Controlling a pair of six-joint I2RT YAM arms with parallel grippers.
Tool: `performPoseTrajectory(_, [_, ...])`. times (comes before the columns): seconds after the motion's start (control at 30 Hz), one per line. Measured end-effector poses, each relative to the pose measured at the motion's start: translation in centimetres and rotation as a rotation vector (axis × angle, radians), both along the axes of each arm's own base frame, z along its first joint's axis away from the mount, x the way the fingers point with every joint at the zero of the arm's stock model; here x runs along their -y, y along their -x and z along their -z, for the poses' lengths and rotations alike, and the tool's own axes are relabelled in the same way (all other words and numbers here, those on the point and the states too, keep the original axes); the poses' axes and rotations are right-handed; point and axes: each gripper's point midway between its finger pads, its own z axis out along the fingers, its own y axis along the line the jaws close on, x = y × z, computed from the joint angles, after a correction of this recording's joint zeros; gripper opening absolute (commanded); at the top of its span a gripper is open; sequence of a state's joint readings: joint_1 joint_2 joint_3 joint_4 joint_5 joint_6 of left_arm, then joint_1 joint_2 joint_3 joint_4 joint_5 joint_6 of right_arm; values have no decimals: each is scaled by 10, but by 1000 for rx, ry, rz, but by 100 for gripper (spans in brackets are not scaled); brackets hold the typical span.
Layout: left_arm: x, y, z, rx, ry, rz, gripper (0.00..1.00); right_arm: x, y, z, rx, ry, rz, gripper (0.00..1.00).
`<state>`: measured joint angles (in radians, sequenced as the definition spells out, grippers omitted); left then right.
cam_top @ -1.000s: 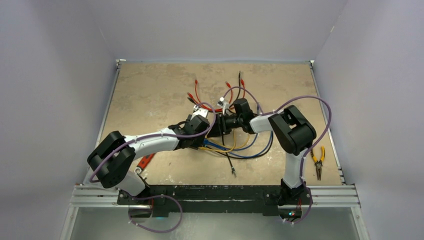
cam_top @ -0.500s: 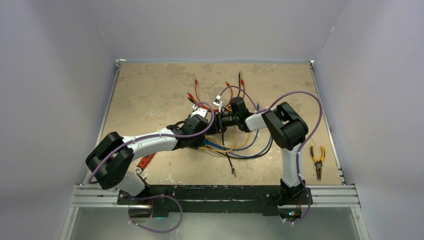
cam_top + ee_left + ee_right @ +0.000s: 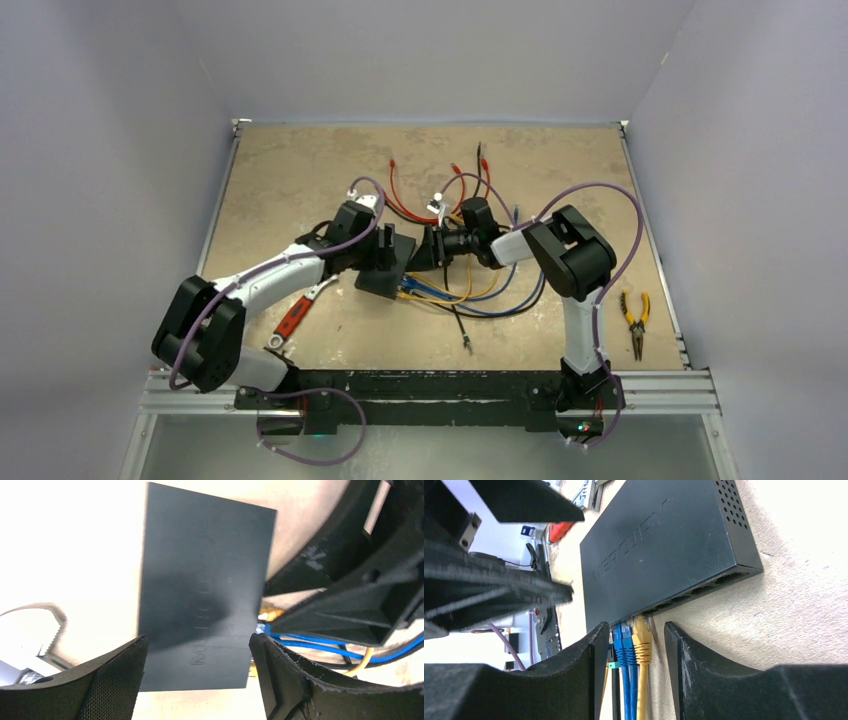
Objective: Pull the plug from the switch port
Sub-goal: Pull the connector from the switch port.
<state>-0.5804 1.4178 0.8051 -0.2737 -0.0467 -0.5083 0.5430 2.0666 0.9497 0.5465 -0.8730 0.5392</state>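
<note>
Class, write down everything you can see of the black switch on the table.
The switch is a flat, matte black rectangular box with MERCURY embossed on top and vent holes in one short side. It lies flat on the table. Ports line one long edge; two blue plugs and a yellow plug sit in them. The open left end effector straddles one end.

Yellow-handled pliers [image 3: 634, 322] near the right edge, red-handled adjustable wrench [image 3: 293, 316] at near left, loose red leads [image 3: 392, 178] fanned across the far middle, mottled beige tabletop [image 3: 290, 180], plain pale walls [image 3: 110, 150] around
</note>
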Motion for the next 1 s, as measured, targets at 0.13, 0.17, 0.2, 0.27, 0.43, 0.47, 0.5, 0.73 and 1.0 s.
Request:
performPoseTrajectory(0.13, [-23,-12,1,-23,15,-66,75,1,3,1,3,-4,0,47])
performPoseTrajectory(0.17, [-28,-13,4,-35,18,-78,73,2,4,1,1,-5,-1,47])
performPoseTrajectory(0.2, [-33,-15,10,-54,19,-93,72,2,5,1,-1,-6,-2,46])
performPoseTrajectory(0.27, [-42,-15,23,-92,9,-112,69,2,7,1,-6,-9,-3,45])
performPoseTrajectory(0.43, [-30,-12,38,-137,77,-81,51,-1,12,2,-37,-26,-17,42])
performPoseTrajectory(0.47, [-27,-13,38,-130,91,-71,47,-3,15,2,-48,-35,-25,42])
performPoseTrajectory(0.5, [-27,-16,38,-119,102,-72,44,-4,15,2,-55,-44,-26,42])
performPoseTrajectory(0.73, [-26,-18,39,-82,153,-61,32,-8,13,-2,-119,-84,-6,37])
performPoseTrajectory(1.0, [-26,-18,39,-58,171,-54,26,-9,11,2,-180,-97,24,28])
